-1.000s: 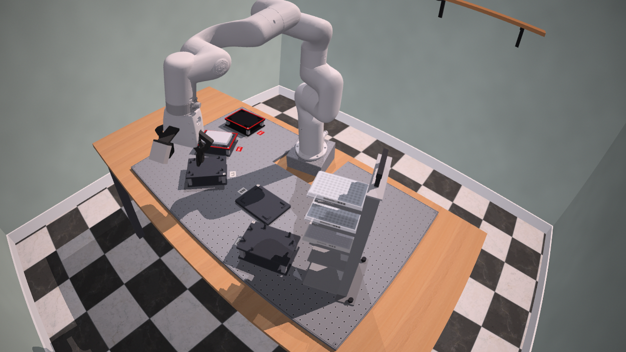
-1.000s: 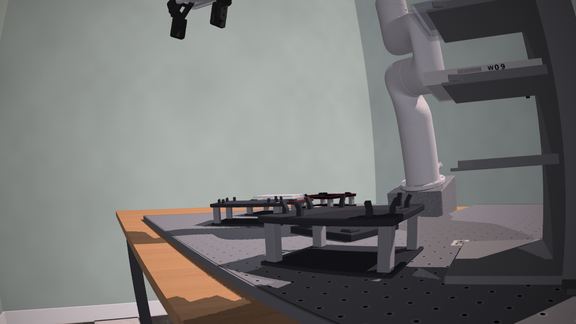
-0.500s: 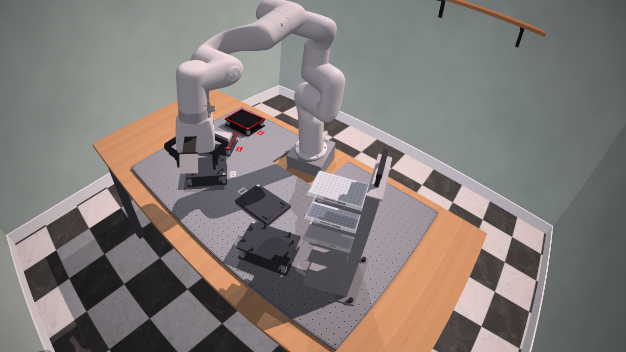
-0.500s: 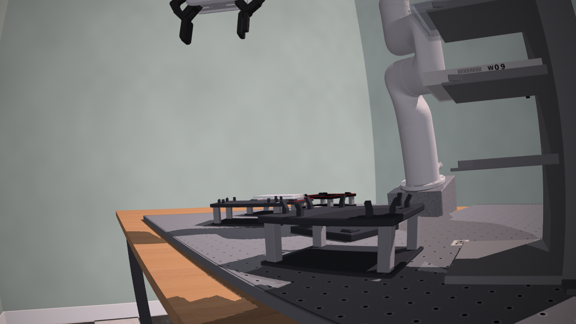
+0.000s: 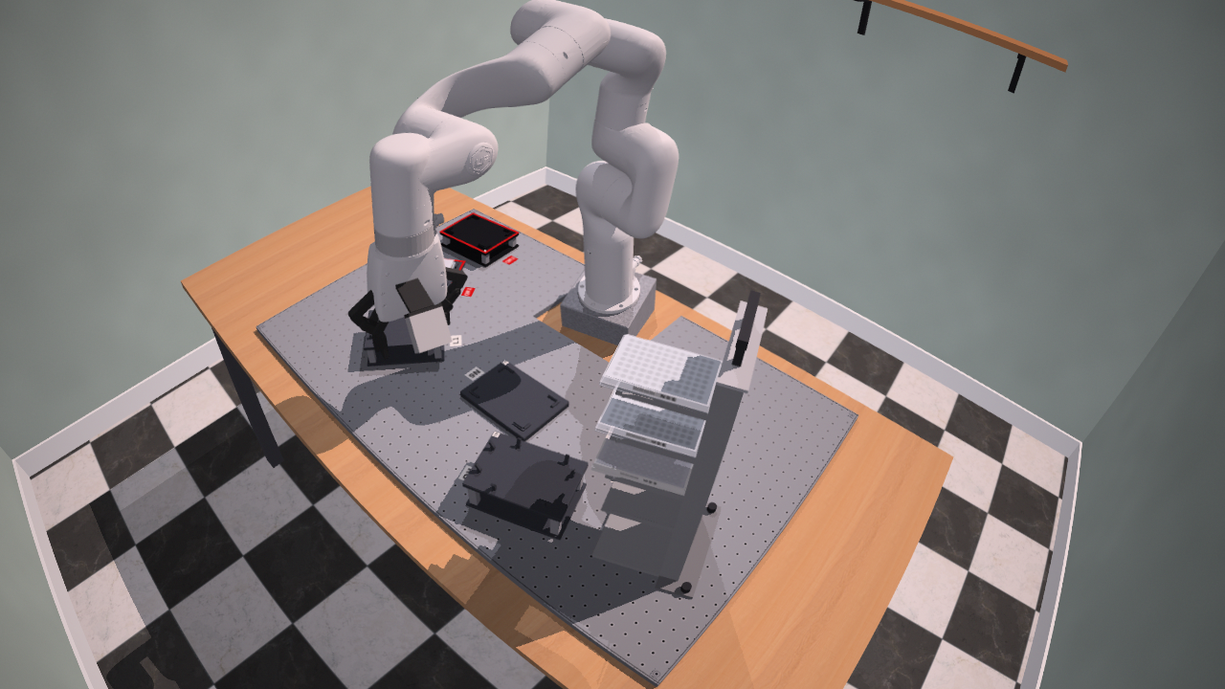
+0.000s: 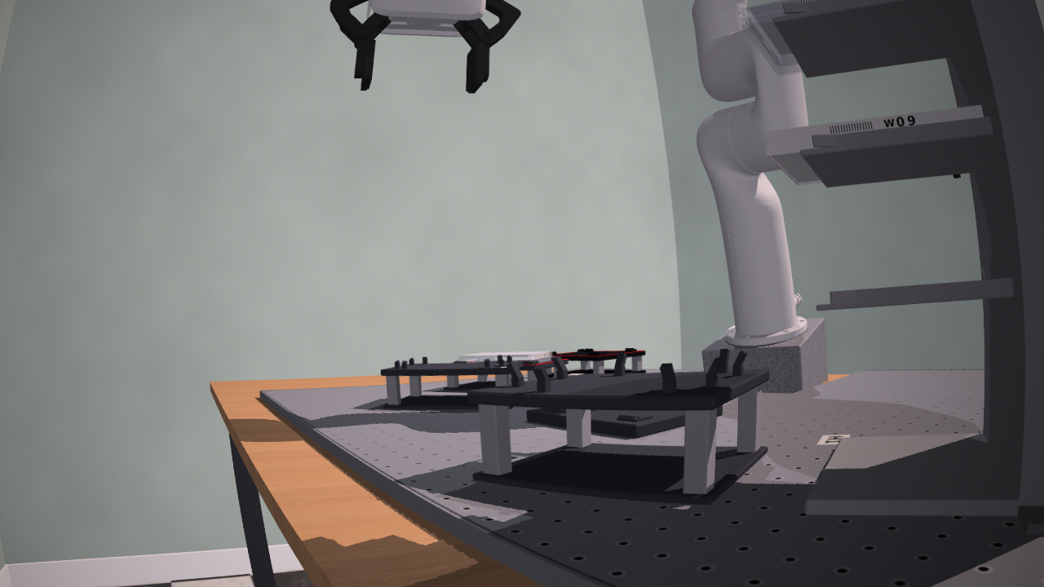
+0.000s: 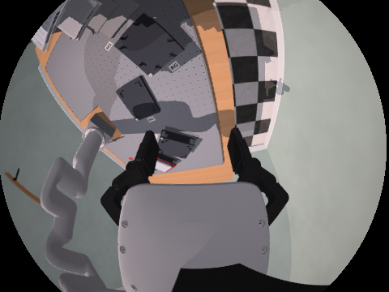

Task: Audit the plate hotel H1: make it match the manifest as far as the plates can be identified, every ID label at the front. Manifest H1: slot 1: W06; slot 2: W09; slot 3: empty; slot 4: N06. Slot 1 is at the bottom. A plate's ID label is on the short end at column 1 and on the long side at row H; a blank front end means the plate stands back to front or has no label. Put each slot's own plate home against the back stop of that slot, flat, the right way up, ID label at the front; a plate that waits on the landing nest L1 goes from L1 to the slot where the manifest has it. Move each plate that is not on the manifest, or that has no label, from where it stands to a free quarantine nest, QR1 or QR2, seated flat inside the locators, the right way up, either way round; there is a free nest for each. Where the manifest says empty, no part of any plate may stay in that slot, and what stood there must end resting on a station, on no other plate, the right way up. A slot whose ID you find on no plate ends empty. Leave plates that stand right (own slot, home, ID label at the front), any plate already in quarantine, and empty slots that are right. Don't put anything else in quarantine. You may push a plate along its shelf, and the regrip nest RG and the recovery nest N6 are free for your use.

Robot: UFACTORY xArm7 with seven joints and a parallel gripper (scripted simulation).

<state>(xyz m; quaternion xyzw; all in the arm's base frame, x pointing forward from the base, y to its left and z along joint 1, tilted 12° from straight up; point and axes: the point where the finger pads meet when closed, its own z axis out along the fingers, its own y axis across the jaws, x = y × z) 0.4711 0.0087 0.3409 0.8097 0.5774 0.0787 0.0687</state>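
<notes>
Overhead, the empty, wide-open gripper (image 6: 418,69) hovers over the plate stands, far left of the plate hotel (image 6: 1010,240); next, a descent to those stands.

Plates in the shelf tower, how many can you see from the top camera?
3: top plate on the highest shelf, second plate just below, third plate lower still. The bottom level is partly hidden.

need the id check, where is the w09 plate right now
In the exterior view, the W09 plate sits on a hotel shelf at far right, beside the arm.
</notes>
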